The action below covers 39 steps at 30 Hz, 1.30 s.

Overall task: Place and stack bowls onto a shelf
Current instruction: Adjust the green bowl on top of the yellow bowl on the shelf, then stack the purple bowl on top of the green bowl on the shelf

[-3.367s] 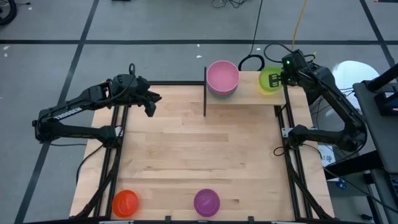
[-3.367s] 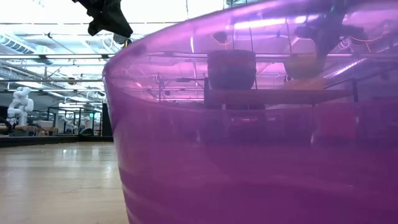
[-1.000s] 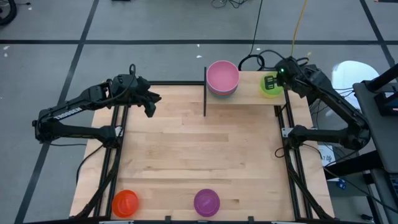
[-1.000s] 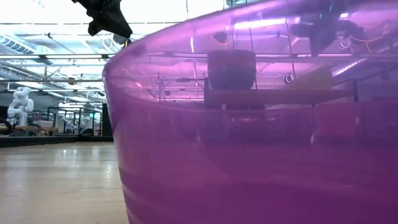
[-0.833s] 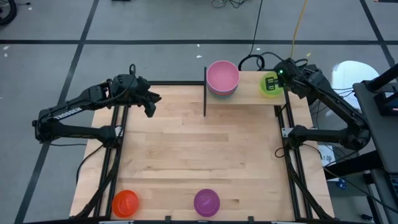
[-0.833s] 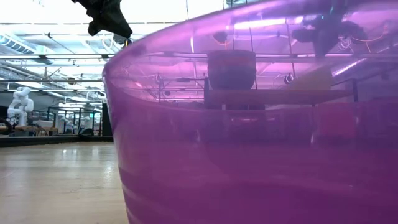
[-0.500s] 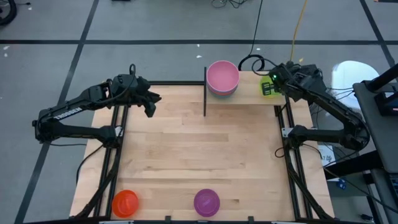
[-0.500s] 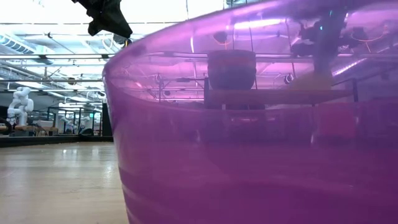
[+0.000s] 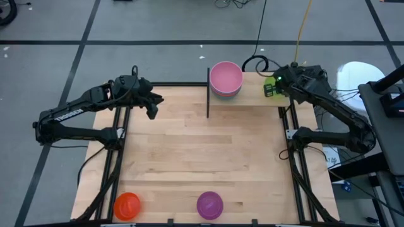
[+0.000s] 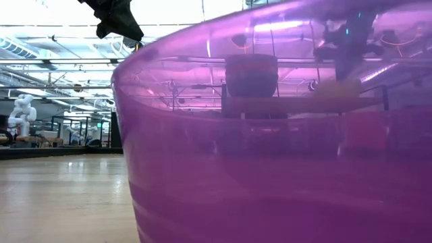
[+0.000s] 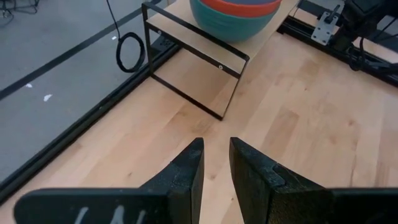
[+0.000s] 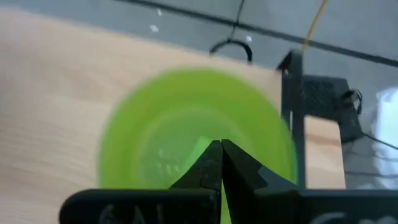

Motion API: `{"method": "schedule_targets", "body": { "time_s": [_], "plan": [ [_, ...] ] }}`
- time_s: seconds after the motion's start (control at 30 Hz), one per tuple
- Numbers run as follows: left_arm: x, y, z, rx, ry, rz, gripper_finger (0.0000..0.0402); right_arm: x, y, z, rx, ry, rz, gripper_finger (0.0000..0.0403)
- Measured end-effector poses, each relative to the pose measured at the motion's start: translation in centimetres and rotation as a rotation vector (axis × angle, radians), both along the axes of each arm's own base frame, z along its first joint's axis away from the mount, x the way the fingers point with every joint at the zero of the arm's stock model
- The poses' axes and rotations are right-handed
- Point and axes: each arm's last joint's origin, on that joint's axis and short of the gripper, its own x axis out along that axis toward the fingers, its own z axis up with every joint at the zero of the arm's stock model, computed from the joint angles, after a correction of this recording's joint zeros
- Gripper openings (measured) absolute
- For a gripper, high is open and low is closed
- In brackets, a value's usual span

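The right gripper (image 12: 219, 163), fingers pinched together and holding nothing, hovers over the green bowl (image 12: 196, 134) on the shelf (image 9: 252, 94), probably because that bowl already sits in its place.

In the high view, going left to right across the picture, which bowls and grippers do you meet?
Orange bowl → left gripper → purple bowl → pink bowl topping the shelf's stack → green bowl under the right gripper.
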Motion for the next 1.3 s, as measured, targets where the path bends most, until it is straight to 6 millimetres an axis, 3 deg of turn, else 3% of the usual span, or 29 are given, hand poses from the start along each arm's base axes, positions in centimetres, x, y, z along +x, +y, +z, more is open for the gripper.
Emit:
{"method": "schedule_targets", "body": {
  "time_s": [0.13, 0.27, 0.43, 0.6, 0.97, 1.3],
  "plan": [
    [0.0, 0.0, 0.0, 0.025, 0.012, -0.019, 0.0081, 0.1, 1.0, 2.8, -0.028, -0.083, 0.134, 0.0],
    [0.0, -0.1, 0.0, 0.035, 0.021, -0.048, 0.0081, 0.5, 3.1, 5.2, 0.007, -0.206, 0.504, 0.0],
    [-0.2, -0.3, -0.3, 0.032, 0.059, -0.103, 0.0081, 0.8, 6.1, 6.1, 0.109, -0.32, 0.826, 0.0],
    [-0.3, -0.3, -0.5, 0.025, 0.082, -0.105, 0.0081, 1.6, 8.8, 4.7, 0.287, -0.238, 1.034, 0.0],
    [-0.3, -0.4, -0.5, -0.008, 0.072, -0.093, 0.0081, 6.0, 14.4, 0.0, 0.509, -0.211, 1.445, 0.0],
    [0.0, -1.1, -0.5, -0.066, 0.047, -0.09, 0.0081, 9.6, 17.1, -5.1, 0.659, -0.503, 1.531, 0.0002]
  ]
}}
